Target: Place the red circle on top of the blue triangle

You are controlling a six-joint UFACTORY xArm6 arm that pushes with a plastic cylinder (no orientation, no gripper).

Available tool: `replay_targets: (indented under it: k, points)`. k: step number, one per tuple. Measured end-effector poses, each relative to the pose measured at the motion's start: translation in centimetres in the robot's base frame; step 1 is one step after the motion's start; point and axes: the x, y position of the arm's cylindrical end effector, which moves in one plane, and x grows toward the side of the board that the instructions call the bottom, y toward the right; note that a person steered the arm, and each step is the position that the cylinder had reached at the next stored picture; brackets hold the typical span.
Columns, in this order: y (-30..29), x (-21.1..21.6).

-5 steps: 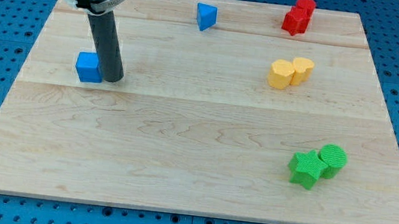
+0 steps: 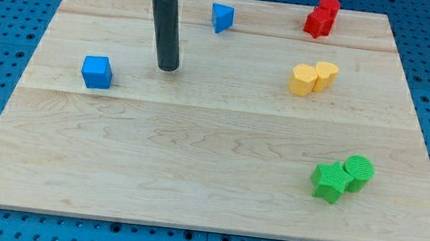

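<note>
The blue triangle sits near the view's top, a little left of centre. Two red blocks stand touching at the top right: one at the back and one in front of it; I cannot tell which is the circle. My tip rests on the board below and to the left of the blue triangle, apart from it, and to the right of a blue cube. It touches no block.
Two yellow blocks touch each other at the right. A green star and a green round block touch at the lower right. The wooden board lies on a blue pegboard.
My tip has moved right and slightly up, away from the blue cube toward the blue triangle. No block has moved.
</note>
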Motion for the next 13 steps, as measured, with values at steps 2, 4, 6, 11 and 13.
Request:
replay_targets:
  k: [2, 4, 6, 11, 13]
  points:
    - [5.6, -0.5]
    - [15.1, -2.8]
    - [20.2, -6.4]
    - [29.1, -17.1]
    - [27.0, -16.6]
